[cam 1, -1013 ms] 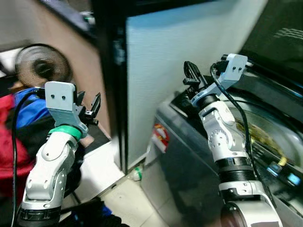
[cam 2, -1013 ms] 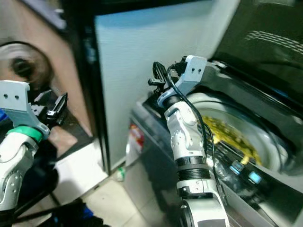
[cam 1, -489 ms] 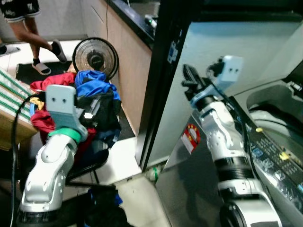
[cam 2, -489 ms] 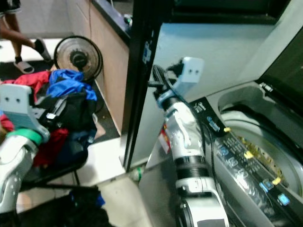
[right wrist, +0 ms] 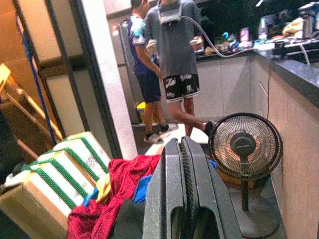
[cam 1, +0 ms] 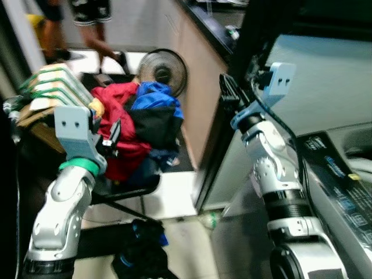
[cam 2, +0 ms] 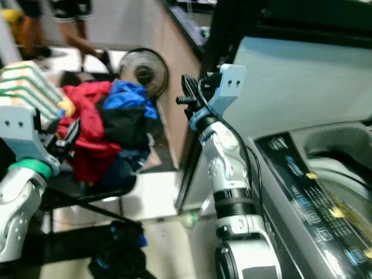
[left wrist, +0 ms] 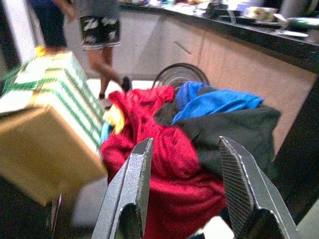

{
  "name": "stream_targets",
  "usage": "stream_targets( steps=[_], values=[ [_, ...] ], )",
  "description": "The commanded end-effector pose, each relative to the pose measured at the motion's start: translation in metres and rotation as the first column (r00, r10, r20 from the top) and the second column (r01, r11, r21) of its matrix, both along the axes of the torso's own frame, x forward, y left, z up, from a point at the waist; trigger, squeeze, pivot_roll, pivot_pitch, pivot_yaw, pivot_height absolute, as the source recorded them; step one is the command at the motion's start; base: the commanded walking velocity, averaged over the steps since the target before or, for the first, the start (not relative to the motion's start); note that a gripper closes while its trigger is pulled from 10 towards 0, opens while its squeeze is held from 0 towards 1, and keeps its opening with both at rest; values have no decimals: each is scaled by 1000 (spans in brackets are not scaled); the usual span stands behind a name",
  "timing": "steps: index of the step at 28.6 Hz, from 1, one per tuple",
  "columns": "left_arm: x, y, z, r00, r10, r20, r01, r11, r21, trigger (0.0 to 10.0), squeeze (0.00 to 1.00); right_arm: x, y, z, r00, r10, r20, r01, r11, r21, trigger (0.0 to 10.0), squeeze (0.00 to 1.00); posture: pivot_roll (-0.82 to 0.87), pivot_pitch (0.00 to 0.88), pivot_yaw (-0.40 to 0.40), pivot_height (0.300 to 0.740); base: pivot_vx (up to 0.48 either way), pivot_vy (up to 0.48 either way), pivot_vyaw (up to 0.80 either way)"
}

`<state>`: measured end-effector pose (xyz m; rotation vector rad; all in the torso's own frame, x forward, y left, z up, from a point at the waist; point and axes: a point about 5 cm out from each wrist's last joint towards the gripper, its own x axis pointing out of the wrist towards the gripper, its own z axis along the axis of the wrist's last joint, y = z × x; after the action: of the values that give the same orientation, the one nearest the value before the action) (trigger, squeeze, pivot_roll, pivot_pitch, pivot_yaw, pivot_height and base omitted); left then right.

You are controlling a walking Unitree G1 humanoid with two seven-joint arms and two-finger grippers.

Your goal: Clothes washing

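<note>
The left gripper [left wrist: 182, 194] is hanging open just before the clothes [left wrist: 169, 149] piled on the chair [cam 1: 131, 189], soft, light and floppy, probably best pinched at a raised fold, while the right gripper [right wrist: 182, 199] is staying closed.

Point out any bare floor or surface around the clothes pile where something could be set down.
The pale floor strip between the heaped red, blue and black clothes and the dark cabinet edge is bare. The chair is crowded by the heap; green-striped cardboard boxes press in beside it, the round black fan behind.
</note>
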<state>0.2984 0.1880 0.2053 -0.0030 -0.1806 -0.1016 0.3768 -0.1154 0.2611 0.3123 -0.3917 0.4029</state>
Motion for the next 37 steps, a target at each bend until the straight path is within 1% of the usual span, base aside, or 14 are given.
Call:
stream_targets(
  steps=[1, 8, 9, 12, 15, 18, 19, 21, 23, 25, 26, 29, 31, 37],
  values=[
    [-1, 4, -10, 999, 25, -31, -24, 1000, 16, 10000, 0, -1, -2, -10, 1000, -10, -22, 10, 1000, -24, 10000, 0, 92, 0, -81, 740, 0, 0, 788],
    [-2, 8, -19, 998, 41, -49, -40, 999, 14, 10000, 0, -3, -7, -19, 999, -24, -39, 22, 999, -44, 10000, 0, 91, 0, -72, 740, 0, 0, 788],
    [-3, 7, -24, 998, 36, -59, -35, 999, 8, 10000, 0, -5, -14, -25, 998, -41, -50, 38, 998, -53, 10000, 0, 98, 0, -63, 740, 0, 0, 781],
    [-3, 6, -25, 998, 31, -61, -31, 1000, 4, 10000, 0, -5, -16, -27, 997, -51, -52, 48, 997, -53, 10000, 0, 98, 0, -63, 740, 0, 0, 781],
    [-4, 4, -33, 997, 28, -78, -28, 1000, -5, 10000, 0, -6, -21, -42, 993, -87, -83, 79, 992, -101, 10000, 0, 111, 0, -44, 740, 0, 0, 0],
    [-4, 5, -37, 996, 28, -88, -29, 1000, -2, 10000, 0, -7, -20, -51, 990, -98, -102, 84, 988, -131, 10000, 0, 121, 0, -32, 740, 0, 0, 0],
    [-5, 7, -42, 994, 30, -104, -30, 1000, -2, 10000, 0, -8, -19, -65, 985, -109, -136, 88, 984, -155, 10000, 0, 136, 0, -10, 740, 0, 0, 0],
    [-5, 7, -42, 994, 30, -104, -30, 1000, -2, 10000, 0, -8, -19, -65, 985, -109, -136, 88, 984, -155, 10000, 0, 136, 0, -10, 740, 0, 0, 0],
    [-6, 14, -53, 989, 46, -139, -46, 999, 3, 10000, 0, -15, -13, -101, 966, -121, -227, 77, 978, -192, 10000, 0, 147, 0, 11, 740, 0, 0, 0],
    [-6, 14, -53, 989, 46, -139, -46, 999, 3, 10000, 0, -15, -13, -101, 966, -121, -227, 77, 978, -192, 10000, 0, 147, 0, 11, 740, 0, 0, 0],
    [-6, 17, -56, 988, 52, -144, -52, 999, 6, 10000, 0, -18, -10, -111, 960, -120, -253, 70, 978, -198, 10000, 0, 151, 0, 16, 740, 0, 0, 0],
    [-6, 17, -56, 988, 52, -144, -52, 999, 6, 10000, 0, -18, -10, -111, 960, -120, -253, 70, 978, -198, 10000, 0, 151, 0, 16, 740, 0, 0, 0],
    [-6, 20, -58, 988, 61, -142, -62, 998, 2, 10000, 0, -22, -6, -121, 955, -112, -274, 52, 975, -218, 10000, 0, 144, 0, 1, 740, 0, 0, 0],
    [-7, 18, -60, 988, 62, -139, -65, 998, -17, 10000, 0, -24, -7, -126, 951, -114, -287, 45, 971, -236, 10000, 0, 135, 0, -17, 740, 0, 0, 0]
  ],
)
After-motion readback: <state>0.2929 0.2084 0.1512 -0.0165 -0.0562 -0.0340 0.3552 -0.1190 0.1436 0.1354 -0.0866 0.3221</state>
